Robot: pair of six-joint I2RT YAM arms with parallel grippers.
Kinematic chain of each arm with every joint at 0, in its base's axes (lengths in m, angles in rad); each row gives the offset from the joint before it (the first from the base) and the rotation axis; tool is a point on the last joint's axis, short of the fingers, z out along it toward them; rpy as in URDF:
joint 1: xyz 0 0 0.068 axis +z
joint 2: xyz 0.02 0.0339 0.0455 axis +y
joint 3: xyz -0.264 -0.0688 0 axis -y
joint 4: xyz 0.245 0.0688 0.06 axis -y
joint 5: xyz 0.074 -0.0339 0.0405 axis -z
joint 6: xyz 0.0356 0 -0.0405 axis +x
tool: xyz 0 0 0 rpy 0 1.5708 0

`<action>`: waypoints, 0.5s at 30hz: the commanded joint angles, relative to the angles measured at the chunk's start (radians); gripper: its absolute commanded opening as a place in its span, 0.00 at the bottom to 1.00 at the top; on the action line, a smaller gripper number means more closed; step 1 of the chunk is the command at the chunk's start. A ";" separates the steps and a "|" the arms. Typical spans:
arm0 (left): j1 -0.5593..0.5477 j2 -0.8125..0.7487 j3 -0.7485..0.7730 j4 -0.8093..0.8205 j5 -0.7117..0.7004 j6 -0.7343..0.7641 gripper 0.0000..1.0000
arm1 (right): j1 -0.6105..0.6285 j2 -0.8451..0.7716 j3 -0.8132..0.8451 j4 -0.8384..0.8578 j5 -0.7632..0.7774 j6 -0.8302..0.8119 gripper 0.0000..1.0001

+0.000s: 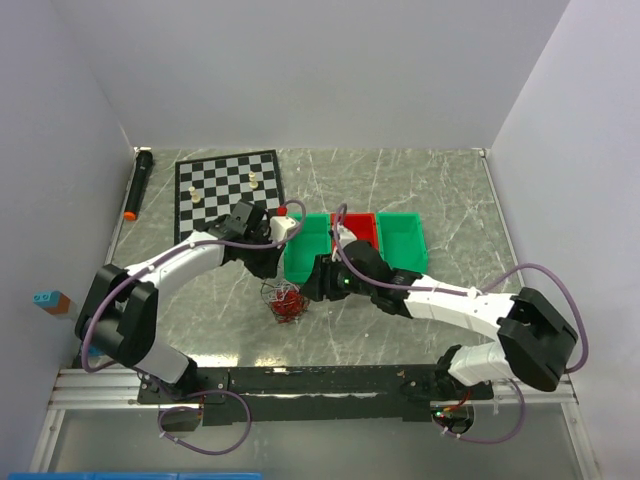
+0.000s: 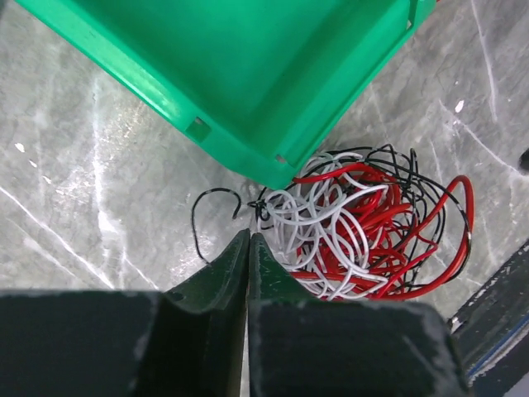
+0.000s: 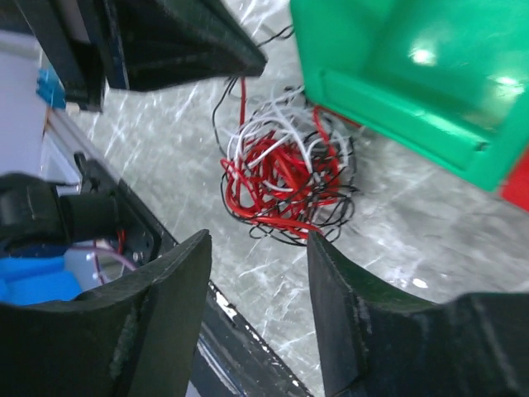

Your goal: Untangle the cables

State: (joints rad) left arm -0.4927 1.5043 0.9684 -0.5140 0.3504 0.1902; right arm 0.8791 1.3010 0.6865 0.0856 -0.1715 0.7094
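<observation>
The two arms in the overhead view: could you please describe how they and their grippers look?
Both the left arm and the right arm have white links joined by chunky black joints, with thick lilac cables looping loosely alongside. The left gripper has dark wedge-shaped fingers tapering to thin tips; the right gripper has broad matte black ones with rounded tips. No markings are visible.

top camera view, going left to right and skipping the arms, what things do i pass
small blue block → black stick with an orange tip → chessboard → green bin → red bin → second green bin
</observation>
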 commanded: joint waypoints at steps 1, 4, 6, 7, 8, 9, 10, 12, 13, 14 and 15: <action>-0.004 -0.036 0.009 0.017 -0.013 0.025 0.05 | 0.021 0.040 0.042 0.094 -0.074 0.005 0.55; -0.004 -0.065 0.039 -0.021 -0.010 0.023 0.01 | 0.040 0.084 0.070 0.097 -0.089 -0.002 0.53; -0.004 -0.098 0.059 -0.058 0.007 0.018 0.01 | 0.053 0.115 0.099 0.083 -0.088 -0.007 0.52; -0.004 -0.114 0.072 -0.082 0.021 0.017 0.01 | 0.063 0.127 0.110 0.076 -0.082 -0.007 0.51; -0.004 -0.130 0.085 -0.113 0.031 0.014 0.01 | 0.072 0.136 0.117 0.074 -0.079 -0.008 0.49; -0.004 -0.150 0.098 -0.136 0.044 0.009 0.01 | 0.078 0.148 0.125 0.069 -0.071 -0.011 0.48; -0.004 -0.176 0.110 -0.168 0.056 0.009 0.01 | 0.084 0.155 0.130 0.063 -0.065 -0.013 0.45; -0.003 -0.220 0.128 -0.220 0.073 0.008 0.01 | 0.098 0.165 0.142 0.039 -0.046 -0.018 0.37; -0.004 -0.246 0.138 -0.250 0.082 0.006 0.01 | 0.104 0.165 0.142 0.020 -0.033 -0.018 0.32; -0.004 -0.265 0.145 -0.276 0.084 0.008 0.01 | 0.107 0.162 0.139 0.004 -0.022 -0.024 0.27; -0.004 -0.291 0.153 -0.305 0.084 0.008 0.01 | 0.109 0.158 0.134 -0.021 -0.013 -0.030 0.23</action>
State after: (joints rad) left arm -0.4927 1.3155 1.0618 -0.6834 0.3820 0.1974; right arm 0.9707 1.4670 0.7868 0.1108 -0.2253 0.6998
